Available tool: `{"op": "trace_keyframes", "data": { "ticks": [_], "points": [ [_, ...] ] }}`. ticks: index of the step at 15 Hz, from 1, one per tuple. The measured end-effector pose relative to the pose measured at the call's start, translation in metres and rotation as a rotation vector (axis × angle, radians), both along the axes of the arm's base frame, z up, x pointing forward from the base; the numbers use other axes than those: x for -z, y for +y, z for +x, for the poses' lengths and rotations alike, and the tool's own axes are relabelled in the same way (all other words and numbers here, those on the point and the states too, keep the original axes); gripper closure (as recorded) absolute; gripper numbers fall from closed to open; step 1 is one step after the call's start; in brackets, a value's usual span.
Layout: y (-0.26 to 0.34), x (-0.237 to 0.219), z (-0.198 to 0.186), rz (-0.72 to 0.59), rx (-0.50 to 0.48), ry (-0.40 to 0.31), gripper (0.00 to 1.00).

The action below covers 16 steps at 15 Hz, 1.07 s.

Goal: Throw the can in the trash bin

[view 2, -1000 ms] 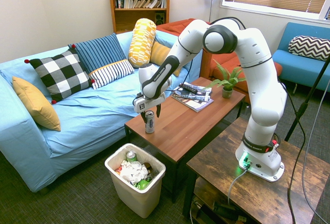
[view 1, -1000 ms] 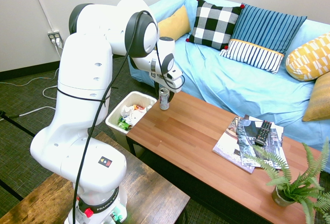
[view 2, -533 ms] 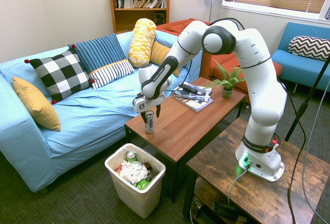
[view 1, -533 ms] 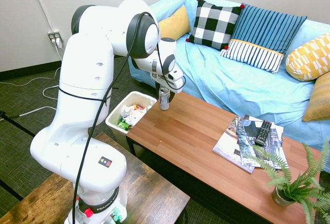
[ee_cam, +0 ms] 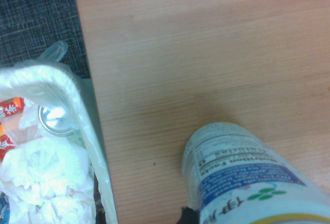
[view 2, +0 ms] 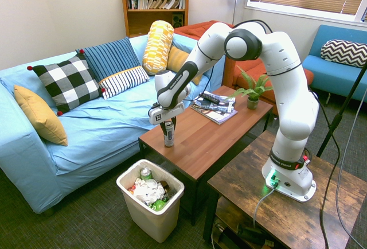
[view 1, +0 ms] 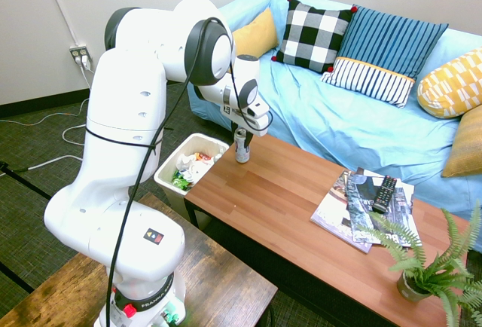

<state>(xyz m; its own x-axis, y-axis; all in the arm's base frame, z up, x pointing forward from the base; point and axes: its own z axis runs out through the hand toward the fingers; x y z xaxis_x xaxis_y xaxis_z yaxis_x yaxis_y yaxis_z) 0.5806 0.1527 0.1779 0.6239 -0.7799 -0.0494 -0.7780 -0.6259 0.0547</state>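
Second exterior view: I see gripper (view 2: 168,129) pointing straight down, fingers drawn in against sides of can (view 2: 168,138); looks clamped on it. Can upright, long axis vertical, in line with gripper, base on worktop (view 2: 200,137) near corner. Trash bin (view 2: 150,202) on floor, below gripper and off past worktop edge, toward camera in this view. Wrist view: can label close up, bin liner and crumpled paper right beside edge. My call: lift clear, carry sideways over bin, then release.
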Motion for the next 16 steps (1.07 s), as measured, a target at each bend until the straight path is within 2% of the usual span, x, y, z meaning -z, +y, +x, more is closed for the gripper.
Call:
{"op": "trace_keyframes", "data": {
  "ticks": [3, 7, 11, 16],
  "points": [
    [0.024, -0.028, -0.006, -0.015, -0.057, -0.017, 1.0],
    [0.095, -0.063, -0.033, -0.071, -0.164, -0.041, 1.0],
    [0.183, -0.062, -0.072, -0.137, -0.283, -0.058, 1.0],
    [0.254, -0.021, -0.095, -0.206, -0.381, -0.029, 1.0]
  ]
}}
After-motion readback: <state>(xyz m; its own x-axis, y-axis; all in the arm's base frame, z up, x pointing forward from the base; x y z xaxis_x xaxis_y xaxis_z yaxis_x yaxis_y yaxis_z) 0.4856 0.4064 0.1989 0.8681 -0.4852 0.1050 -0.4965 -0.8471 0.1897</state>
